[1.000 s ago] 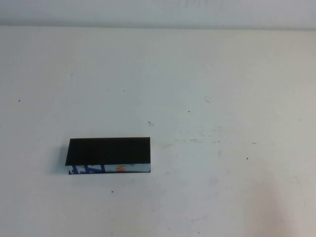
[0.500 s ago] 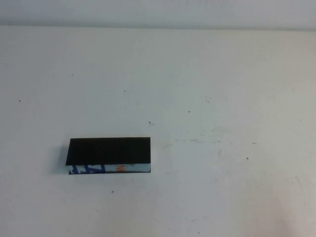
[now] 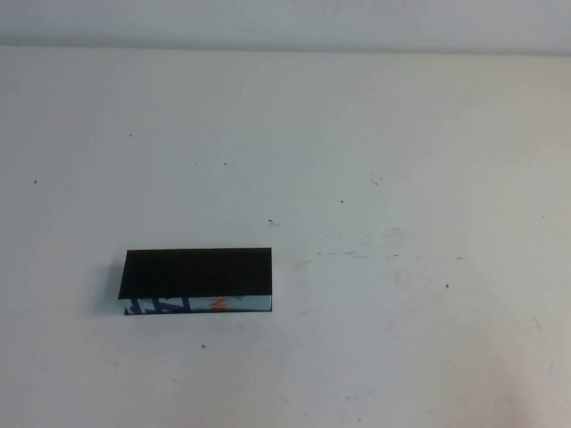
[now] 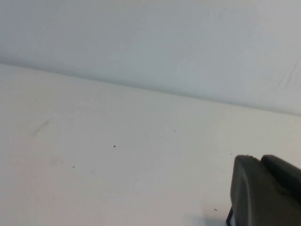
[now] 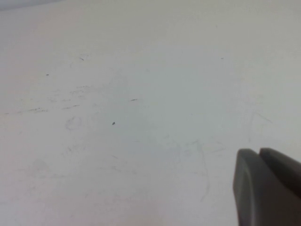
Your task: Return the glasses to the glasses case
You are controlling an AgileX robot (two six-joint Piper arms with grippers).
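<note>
Case [image 3: 196,280] lies closed and flat on the white table [image 3: 401,160], left of centre in the high view, black top up, white edge strip with blue and orange print facing the robot. Glasses not visible. Right gripper [image 5: 269,188] hovers over bare, scuffed table, fingers pressed together, holding nothing. Left gripper [image 4: 265,193] hangs above the near side of the table; its fingers appear together, nothing between them.
</note>
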